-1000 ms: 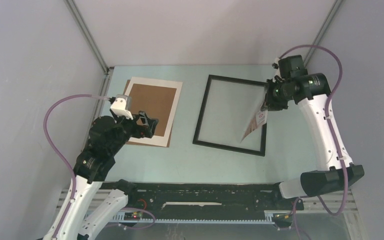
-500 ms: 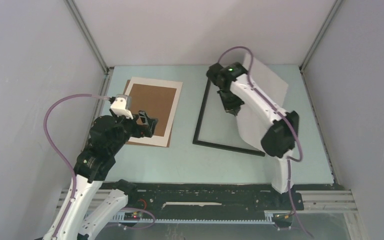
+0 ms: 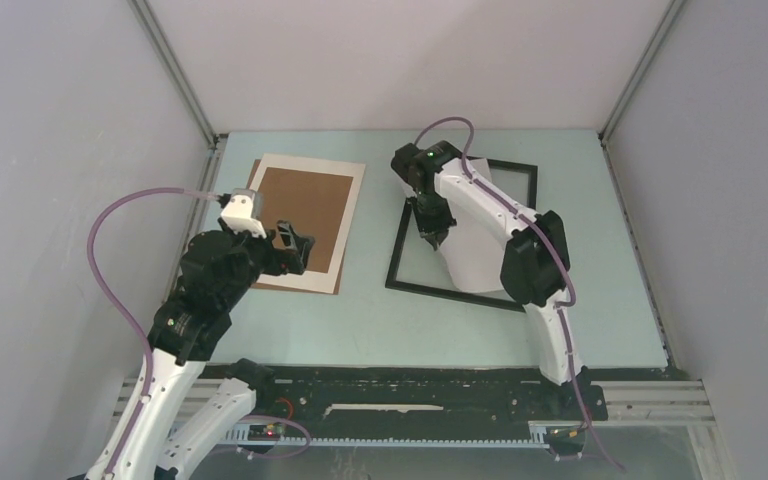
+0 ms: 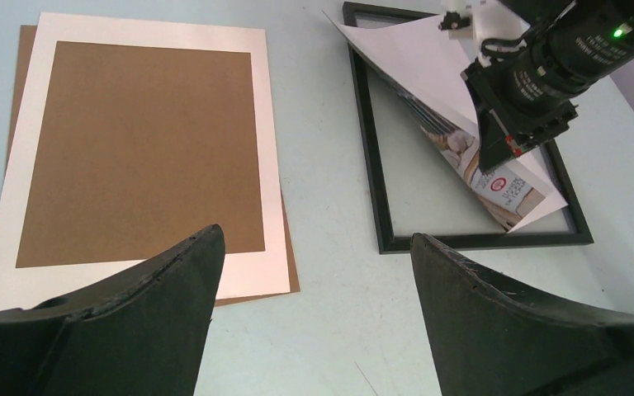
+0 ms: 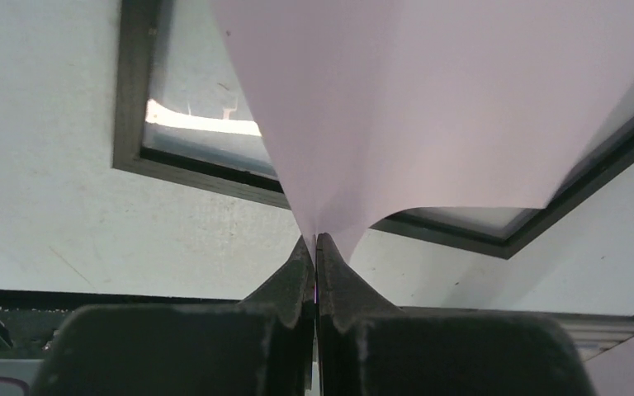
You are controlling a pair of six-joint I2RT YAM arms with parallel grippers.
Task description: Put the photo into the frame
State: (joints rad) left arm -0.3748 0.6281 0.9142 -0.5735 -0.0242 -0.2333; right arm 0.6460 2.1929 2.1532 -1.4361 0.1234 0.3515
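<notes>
The photo (image 3: pixel 472 262) is bent, its white back up, over the black frame (image 3: pixel 398 262) lying flat on the table. In the left wrist view its printed side (image 4: pixel 495 188) shows underneath, the low corner resting on the pane inside the frame (image 4: pixel 373 157). My right gripper (image 3: pixel 430 236) is shut on the photo's edge above the frame's left side. In the right wrist view the gripper (image 5: pixel 316 241) pinches the white sheet (image 5: pixel 429 99) above the frame's edge (image 5: pixel 198 169). My left gripper (image 3: pixel 295 246) is open and empty, hovering over the table (image 4: pixel 315 241).
A white mat (image 3: pixel 350 200) lies on a brown cardboard board (image 3: pixel 305 212) at the left, next to the left gripper; both show in the left wrist view, mat (image 4: pixel 260 148) and board (image 4: pixel 294 279). Grey walls enclose the table on three sides.
My right arm has swung from the frame's right side across to its left side, carrying the photo, which now lies low over the pane. The left arm has not moved.
</notes>
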